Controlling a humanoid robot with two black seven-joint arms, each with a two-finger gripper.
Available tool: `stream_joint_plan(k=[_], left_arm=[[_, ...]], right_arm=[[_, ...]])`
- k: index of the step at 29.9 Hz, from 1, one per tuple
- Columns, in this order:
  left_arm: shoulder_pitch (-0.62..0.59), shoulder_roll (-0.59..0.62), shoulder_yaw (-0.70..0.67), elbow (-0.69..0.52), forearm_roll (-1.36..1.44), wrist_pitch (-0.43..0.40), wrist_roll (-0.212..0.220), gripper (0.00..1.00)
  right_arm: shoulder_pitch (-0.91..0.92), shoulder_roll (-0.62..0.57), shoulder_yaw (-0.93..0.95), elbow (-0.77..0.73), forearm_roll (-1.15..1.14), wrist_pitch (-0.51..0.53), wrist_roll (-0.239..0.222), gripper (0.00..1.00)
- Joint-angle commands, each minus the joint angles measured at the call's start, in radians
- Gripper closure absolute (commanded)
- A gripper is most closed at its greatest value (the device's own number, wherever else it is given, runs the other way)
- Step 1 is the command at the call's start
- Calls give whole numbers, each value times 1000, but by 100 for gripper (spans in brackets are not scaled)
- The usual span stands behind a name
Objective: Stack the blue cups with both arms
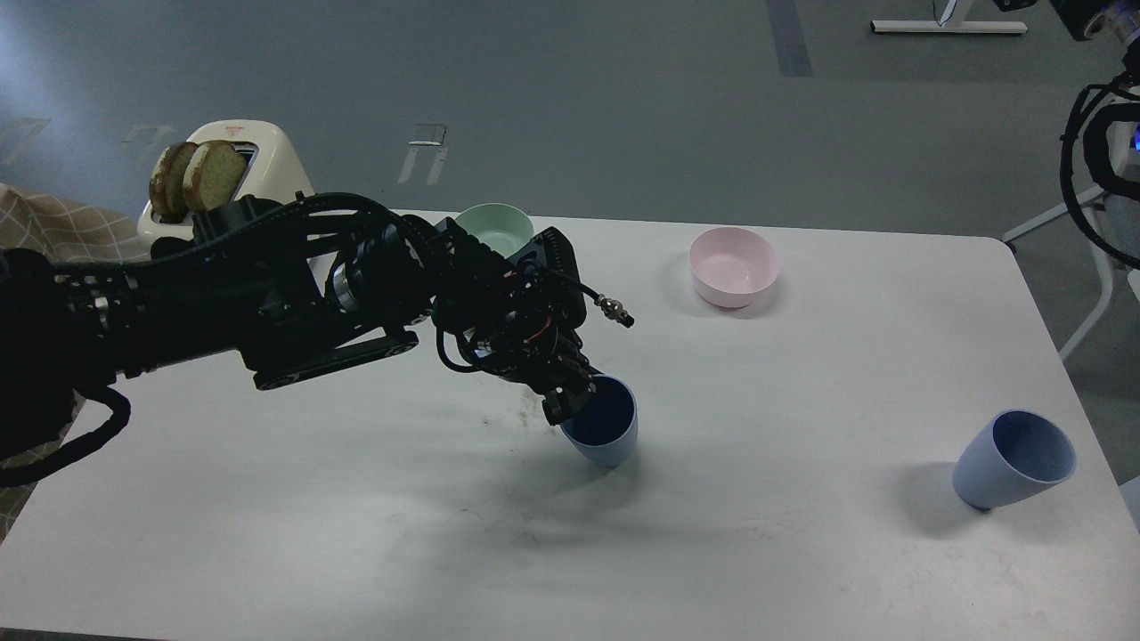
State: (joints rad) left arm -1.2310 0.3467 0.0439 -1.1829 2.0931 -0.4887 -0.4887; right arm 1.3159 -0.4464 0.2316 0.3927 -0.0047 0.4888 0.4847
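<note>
My left gripper (570,396) is shut on the rim of a periwinkle-blue cup (604,424) and holds it upright, low over or on the middle of the white table (356,534); whether its base touches I cannot tell. The second blue cup (1013,471) stands alone near the table's right edge, mouth up. My left arm reaches in from the left across the table. Of my right arm only cables and a part at the top right corner (1091,160) show; its gripper is out of view.
A mint-green bowl (494,227) stands at the back behind my left arm, and a pink bowl (733,265) at the back right. A cream toaster (227,169) with two bread slices sits at the back left. Dark crumbs (525,409) lie by the held cup.
</note>
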Motion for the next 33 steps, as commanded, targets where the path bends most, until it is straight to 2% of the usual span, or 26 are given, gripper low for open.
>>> stream_joint_plan(k=[1,2,5,13,15,18,19,21,23,25,29,33], left_arm=[[-7,0,2,-4,-1,0,0,100],[-8,0,2,-4,-1,0,0,100],[-8,2,2,-15,-4,0,0,90],[-8,0,2,-17,-4,0,0,75],[-7,0,2,-17,-5,0,0,65],[-8,0,2,-17,-7,0,0,57],[-8,0,2,-17,-7,0,0,57],[-12,0,2,-17,-10,0,0,46],[-30,3,2,-18,-15,0,0,29],[-48,8,1,-18,-16,0,0,21],[-111,24,-2,-23,-60,0,0,10],[-186,70,-13,-23,-160,0,0,6]], right_arm=[[-4,-3,0,-2,0,0,0,0],[-4,-3,0,-2,0,0,0,0],[-11,-3,-5,0,0,0,0,0],[-11,-3,-9,0,0,0,0,0],[-11,-3,-9,0,0,0,0,0],[-11,-6,-9,2,0,0,0,0],[-11,-6,-9,2,0,0,0,0],[-12,-14,-9,2,2,0,0,0],[-12,-21,-11,3,2,0,0,0],[-15,-24,-11,3,2,0,0,0],[-17,-46,-12,6,2,0,0,0],[-18,-98,-17,35,-15,0,0,0]])
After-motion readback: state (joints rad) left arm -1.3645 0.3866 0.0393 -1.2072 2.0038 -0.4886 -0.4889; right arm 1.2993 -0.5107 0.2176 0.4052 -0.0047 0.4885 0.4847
